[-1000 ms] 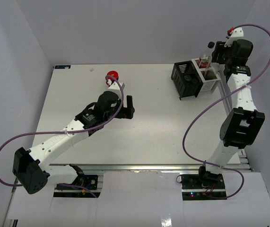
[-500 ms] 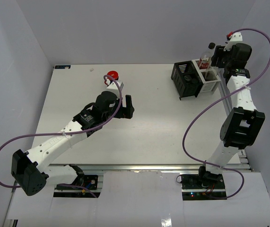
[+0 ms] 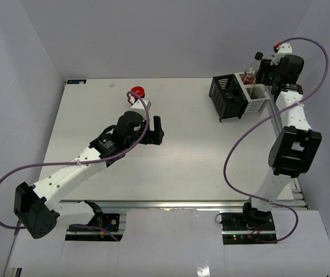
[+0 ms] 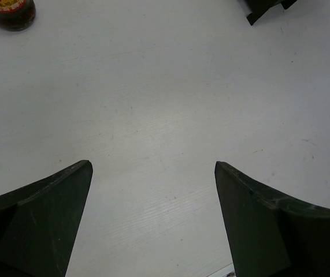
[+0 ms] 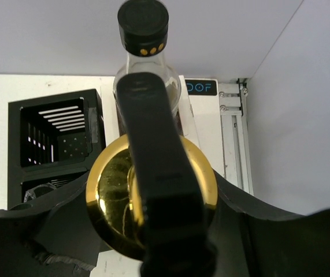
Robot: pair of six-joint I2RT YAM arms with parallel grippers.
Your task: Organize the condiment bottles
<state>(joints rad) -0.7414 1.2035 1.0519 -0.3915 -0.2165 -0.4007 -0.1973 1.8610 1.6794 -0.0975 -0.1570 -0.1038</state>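
Observation:
The dark jar with a red lid [image 3: 137, 92] stands at the back of the table; its base shows in the left wrist view [image 4: 8, 11]. My left gripper [image 3: 159, 130] is open and empty over bare table [image 4: 153, 167], in front and right of the jar. My right gripper [image 3: 264, 70] is at the white rack, shut on the gold top [image 5: 110, 202] of the clear bottle [image 5: 153, 193]. A black part crosses that top. A black-capped bottle [image 5: 143, 26] with a red label [image 3: 248, 75] stands just beyond. The spice shakers cannot be made out.
A black wire rack [image 3: 228, 95] and a white one [image 3: 258, 99] stand side by side at the back right; the black one shows in the right wrist view [image 5: 52, 135]. The table's right edge and rail [image 5: 231, 138] lie just beside the racks.
My right wrist has shifted slightly at the rack, still on the gold-topped bottle. My left arm has barely moved.

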